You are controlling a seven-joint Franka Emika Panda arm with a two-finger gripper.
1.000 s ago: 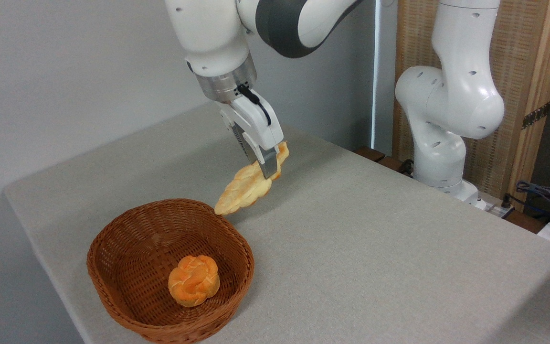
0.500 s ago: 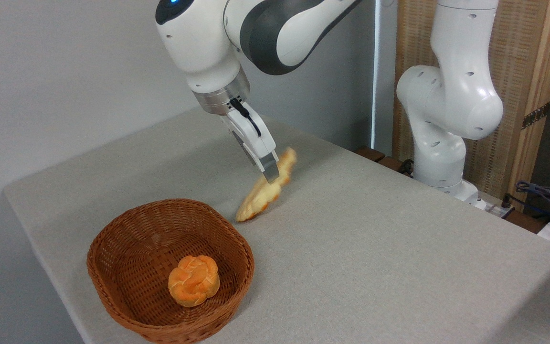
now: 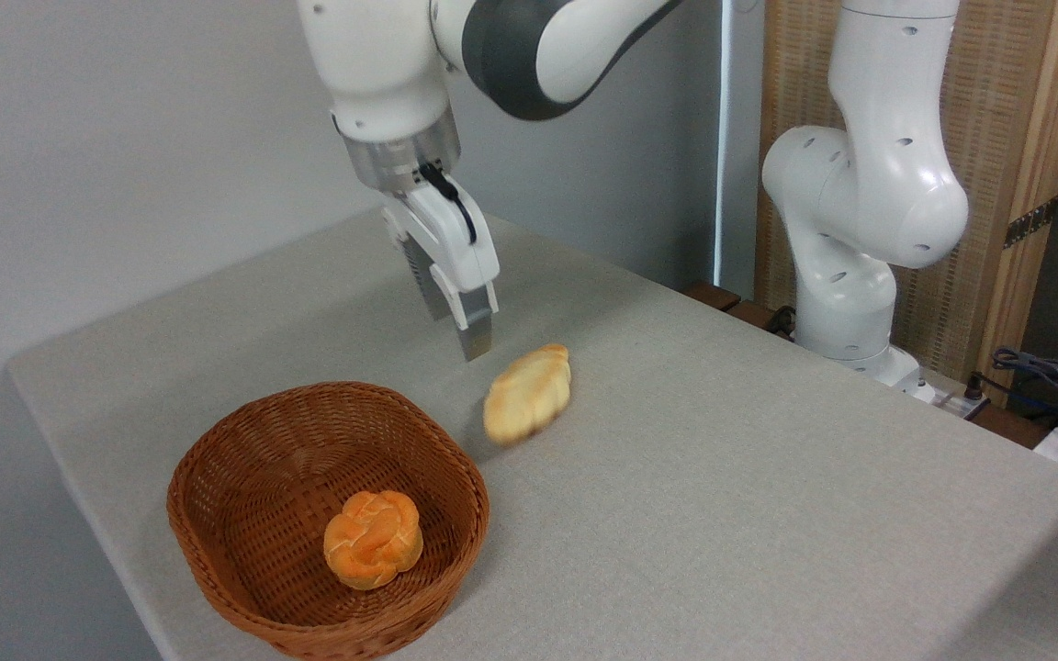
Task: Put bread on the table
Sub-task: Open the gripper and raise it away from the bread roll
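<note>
The bread, a pale golden braided loaf, lies loose and slightly blurred on the table, just right of the basket's far rim. My gripper hangs just above and to the left of it, pointing down. It is open and holds nothing, seen side-on so only one finger shows clearly.
A brown wicker basket stands at the front left with a round orange knotted bun inside. The arm's white base rises at the table's far right edge, with cables beyond it. A grey wall runs behind.
The gripper let go of the bread, then shifted left. The loaf dropped from its tilted held pose onto the cloth.
</note>
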